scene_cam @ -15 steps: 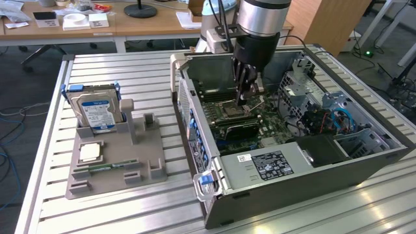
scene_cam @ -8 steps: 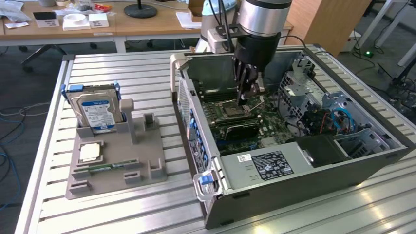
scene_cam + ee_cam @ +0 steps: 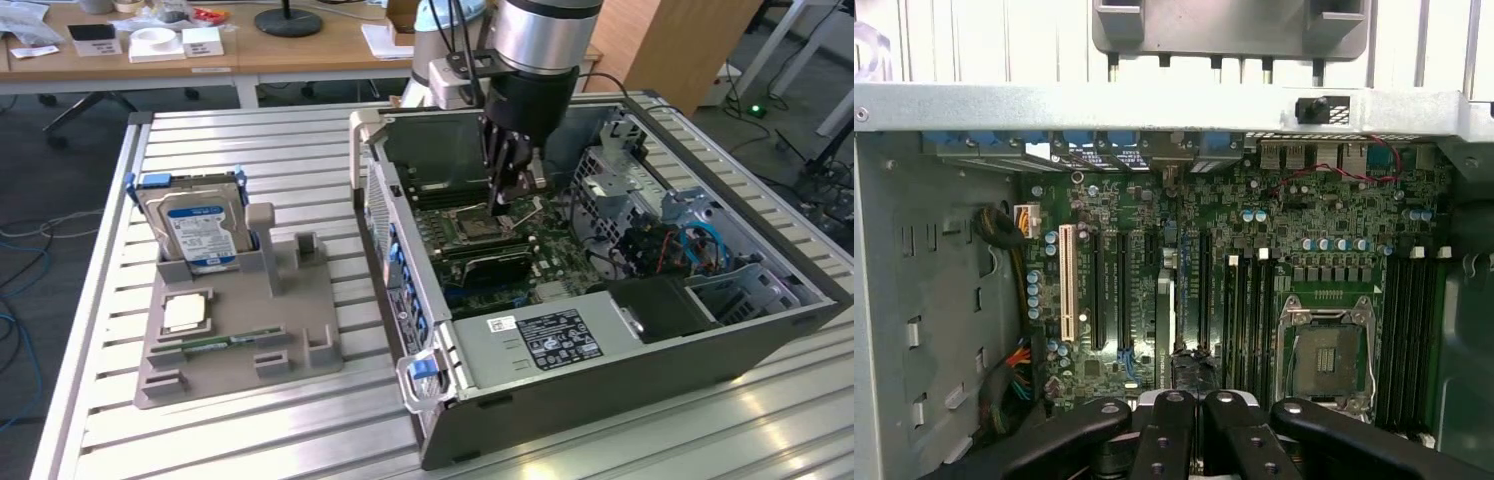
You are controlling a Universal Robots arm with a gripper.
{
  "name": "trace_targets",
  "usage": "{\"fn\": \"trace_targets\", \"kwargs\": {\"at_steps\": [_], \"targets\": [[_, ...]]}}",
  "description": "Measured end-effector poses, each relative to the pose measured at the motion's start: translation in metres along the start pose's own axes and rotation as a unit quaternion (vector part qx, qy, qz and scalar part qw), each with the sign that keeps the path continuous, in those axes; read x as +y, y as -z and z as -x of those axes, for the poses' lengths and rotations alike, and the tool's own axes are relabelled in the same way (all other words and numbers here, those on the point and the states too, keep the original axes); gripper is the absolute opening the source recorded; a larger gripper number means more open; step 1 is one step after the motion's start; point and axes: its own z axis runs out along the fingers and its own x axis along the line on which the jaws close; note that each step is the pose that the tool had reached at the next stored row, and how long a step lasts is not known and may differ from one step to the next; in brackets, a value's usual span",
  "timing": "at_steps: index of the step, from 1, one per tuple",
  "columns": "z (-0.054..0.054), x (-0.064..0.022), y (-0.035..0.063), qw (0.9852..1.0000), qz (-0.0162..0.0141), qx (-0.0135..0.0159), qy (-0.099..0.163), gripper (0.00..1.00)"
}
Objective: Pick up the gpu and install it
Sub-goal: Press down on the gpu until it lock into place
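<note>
My black gripper [image 3: 509,170] hangs over a green motherboard [image 3: 1254,260] striped with black slots and one white slot [image 3: 1066,283], inside a grey case [image 3: 747,330], beside a silver hard drive [image 3: 198,232] labelled blue on a grey stand [image 3: 240,340].

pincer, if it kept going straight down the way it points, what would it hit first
Most likely the motherboard inside the open computer case: the shut pincer points down near the CPU socket. A dark part sits between its fingers, so depth is unclear.
</note>
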Motion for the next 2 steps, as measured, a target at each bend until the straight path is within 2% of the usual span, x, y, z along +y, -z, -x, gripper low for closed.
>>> {"fn": "trace_targets", "kwargs": {"at_steps": [2], "targets": [[0.0000, 0.0000, 0.0000, 1.0000, 0.0000, 0.0000, 0.000, 0.11]]}}
